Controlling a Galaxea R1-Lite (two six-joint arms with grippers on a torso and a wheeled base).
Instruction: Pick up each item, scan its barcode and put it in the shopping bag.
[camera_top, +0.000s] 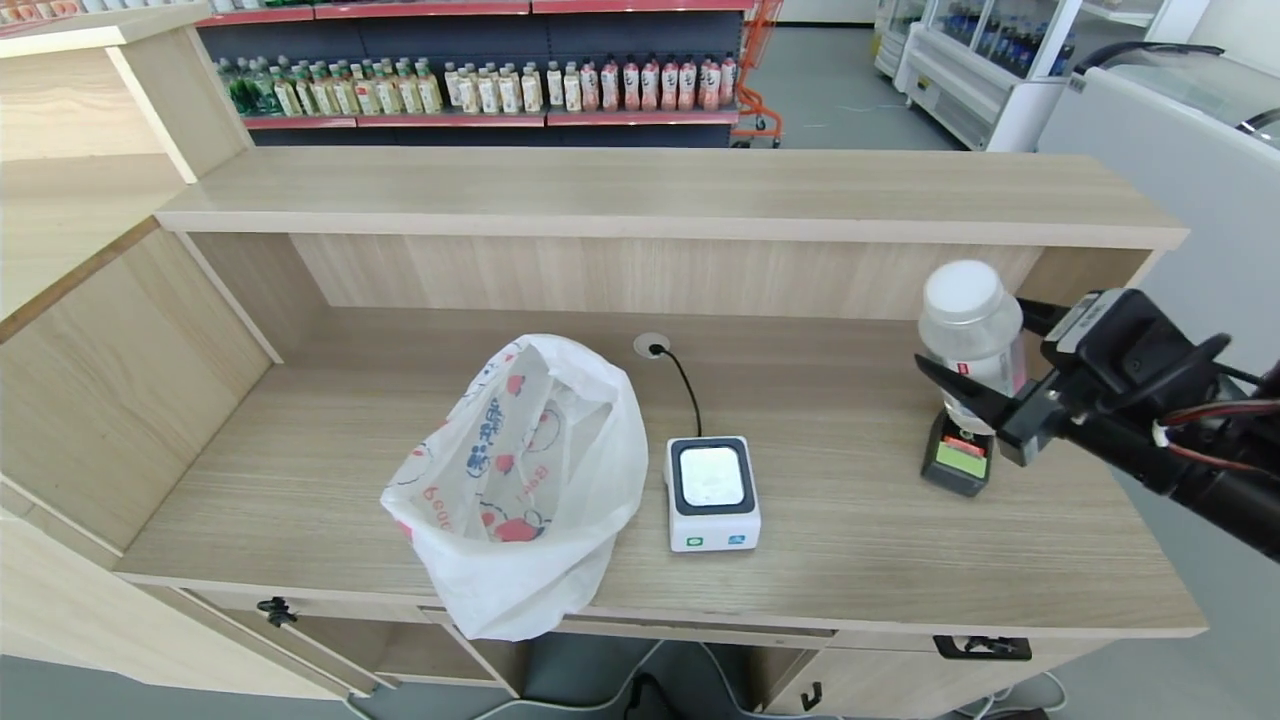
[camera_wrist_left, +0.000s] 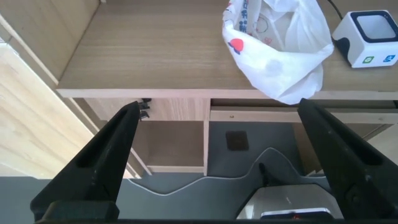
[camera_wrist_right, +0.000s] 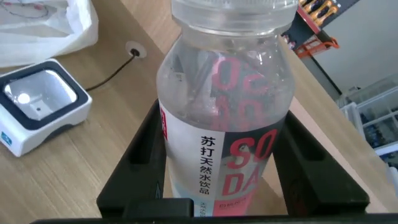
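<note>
Looking from the head: pale wooden counter (camera_top: 850, 560) with a raised ledge along its far side
Bag (camera_top: 520, 480): white plastic with red and blue print; left of centre on the counter, mouth up; its bottom hangs over the near edge
Scanner (camera_top: 711, 492): small white block with a dark-framed window on top; just right of the bag; a black cable (camera_top: 685, 385) runs from it to a round hole in the counter
Bottle (camera_top: 968, 300): clear with a white cap; upright at the counter's right end, well apart from the scanner
Right gripper (camera_top: 972, 345): comes in from the right; jaws clamped on the bottle's body, one on each side
Box (camera_top: 958, 458): small and dark with a green and red label; on the counter, overlapping the bottle's base in this view; whether the two touch I cannot tell
Left wrist view: left gripper (camera_wrist_left: 217, 155) is held before the counter's near edge; jaws spread wide with nothing between them; its black fingers (camera_wrist_left: 118, 155) frame the cabinet front; the bag (camera_wrist_left: 280, 56) and scanner (camera_wrist_left: 371, 37) sit on the counter beyond
Right wrist view: the bottle (camera_wrist_right: 227, 124) stands between the two black fingers (camera_wrist_right: 140, 168), touching both; its label is white with red letters; the scanner (camera_wrist_right: 40, 102), cable (camera_wrist_right: 109, 71) and bag (camera_wrist_right: 43, 25) lie on the counter beyond it
</note>
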